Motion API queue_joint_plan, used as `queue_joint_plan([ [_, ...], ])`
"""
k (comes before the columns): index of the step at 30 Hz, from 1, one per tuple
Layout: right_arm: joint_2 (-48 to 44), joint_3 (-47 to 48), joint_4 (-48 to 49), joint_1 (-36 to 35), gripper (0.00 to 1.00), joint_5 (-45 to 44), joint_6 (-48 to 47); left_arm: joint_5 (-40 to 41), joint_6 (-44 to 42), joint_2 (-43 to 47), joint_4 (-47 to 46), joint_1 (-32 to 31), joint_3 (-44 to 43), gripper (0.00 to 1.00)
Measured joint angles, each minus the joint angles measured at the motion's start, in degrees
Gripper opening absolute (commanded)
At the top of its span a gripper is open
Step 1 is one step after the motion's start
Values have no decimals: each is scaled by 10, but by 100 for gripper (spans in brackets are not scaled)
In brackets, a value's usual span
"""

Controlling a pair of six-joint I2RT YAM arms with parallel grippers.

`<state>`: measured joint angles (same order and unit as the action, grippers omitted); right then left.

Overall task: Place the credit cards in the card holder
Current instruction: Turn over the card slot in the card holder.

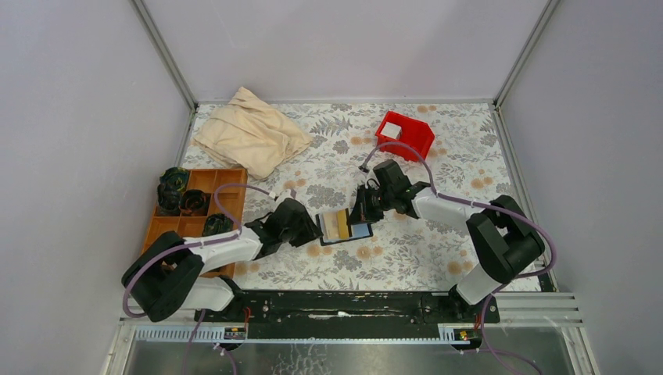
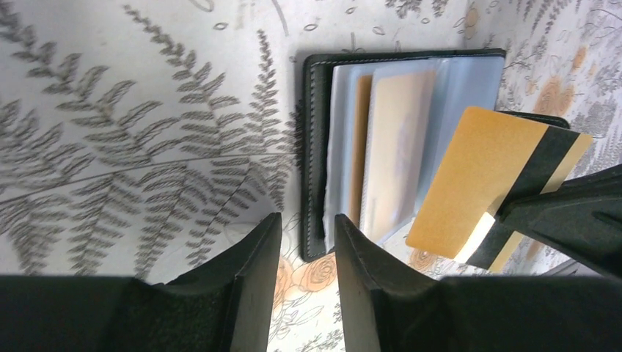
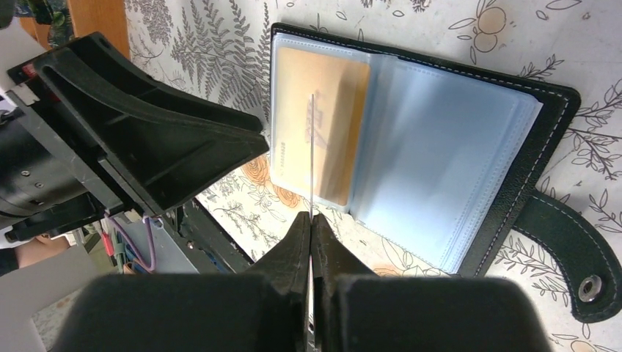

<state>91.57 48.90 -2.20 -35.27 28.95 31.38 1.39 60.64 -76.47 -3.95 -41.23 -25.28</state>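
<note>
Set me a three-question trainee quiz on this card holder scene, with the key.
1. True or false: the card holder lies shut on the table.
2. Which arm's jaws pinch the gold card? A) left B) right C) neither
3. Fill in: the stripe across that card is ___.
Key: 1 false, it lies open; 2 B; 3 black.

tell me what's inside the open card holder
A tan card sits in a clear sleeve of the card holder; the facing sleeves look empty. Pages stacked underneath are covered.
</note>
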Motion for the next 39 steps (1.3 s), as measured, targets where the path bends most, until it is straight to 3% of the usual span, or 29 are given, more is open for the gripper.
queue_joint_plan([
  [10, 11, 0, 0, 0, 0, 0, -1, 40, 0, 72, 138, -1, -4, 41],
  [18, 10, 0, -1, 0, 0, -2, -8, 40, -12, 100, 151, -1, -36, 42],
  [39, -16, 0, -18, 32, 0, -9, -21, 16, -41, -34, 112, -8, -78, 43],
])
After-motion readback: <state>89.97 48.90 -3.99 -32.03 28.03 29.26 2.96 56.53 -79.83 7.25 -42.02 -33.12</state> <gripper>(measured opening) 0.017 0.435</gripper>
